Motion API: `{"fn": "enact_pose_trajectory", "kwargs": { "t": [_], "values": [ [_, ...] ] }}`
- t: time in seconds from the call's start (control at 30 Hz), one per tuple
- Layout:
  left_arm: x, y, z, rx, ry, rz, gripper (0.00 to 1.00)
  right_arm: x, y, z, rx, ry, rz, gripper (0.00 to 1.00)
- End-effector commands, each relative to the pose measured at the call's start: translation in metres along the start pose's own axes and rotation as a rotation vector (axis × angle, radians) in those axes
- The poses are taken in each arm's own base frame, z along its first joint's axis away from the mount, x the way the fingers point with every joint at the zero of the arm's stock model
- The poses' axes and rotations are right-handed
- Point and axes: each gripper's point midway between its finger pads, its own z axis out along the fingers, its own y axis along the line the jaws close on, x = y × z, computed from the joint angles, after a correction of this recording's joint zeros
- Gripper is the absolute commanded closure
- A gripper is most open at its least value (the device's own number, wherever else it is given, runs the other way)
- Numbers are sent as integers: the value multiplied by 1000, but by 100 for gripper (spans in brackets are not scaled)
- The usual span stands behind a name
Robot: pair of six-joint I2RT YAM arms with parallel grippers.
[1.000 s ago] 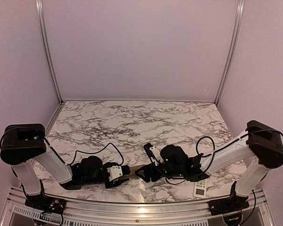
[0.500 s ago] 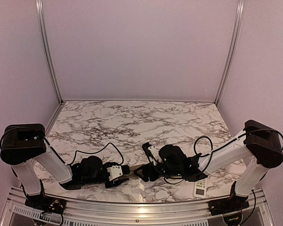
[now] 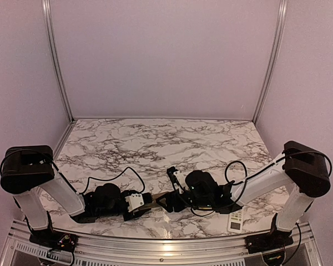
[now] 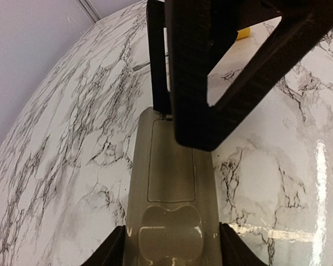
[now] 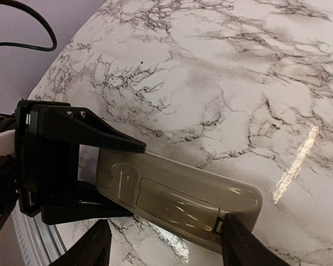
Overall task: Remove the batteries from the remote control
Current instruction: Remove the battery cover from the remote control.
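Note:
The remote control point(image 4: 172, 183) is a grey-olive bar lying back side up just above the marble, its battery cover point(image 5: 177, 205) closed. The batteries are hidden inside it. My left gripper point(image 4: 169, 249) is shut on one end of the remote, a finger pressed against each long edge. My right gripper point(image 5: 166, 244) is open at the other end. One of its fingertips point(image 5: 238, 238) rests against the cover's end edge, and the other hangs off to the remote's side. From above, both grippers point(image 3: 147, 202) point(image 3: 166, 202) meet at the near middle of the table.
A second, white remote point(image 3: 236, 220) with coloured buttons lies near the front edge by the right arm's base. A yellow object point(image 4: 243, 33) peeks out behind the right gripper's fingers point(image 4: 194, 83). Metal rails and lilac walls enclose the marble table point(image 3: 155, 144).
The right arm has slid a little to the left, bringing its gripper closer to the left one over the remote. The left arm has stayed still.

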Motion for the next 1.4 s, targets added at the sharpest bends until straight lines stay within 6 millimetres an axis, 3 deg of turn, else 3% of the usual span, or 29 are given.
{"fn": "enact_pose_trajectory", "kwargs": {
  "t": [0.0,0.37,1.37],
  "values": [
    [-21,-1,2,14,-67,10,100,16,2,8,-24,47,36,34],
    [-22,0,1,9,-74,9,100,28,2,9,-51,77,82,36],
    [-22,0,-1,7,-79,11,100,23,0,-8,-200,53,189,38]
  ]
}}
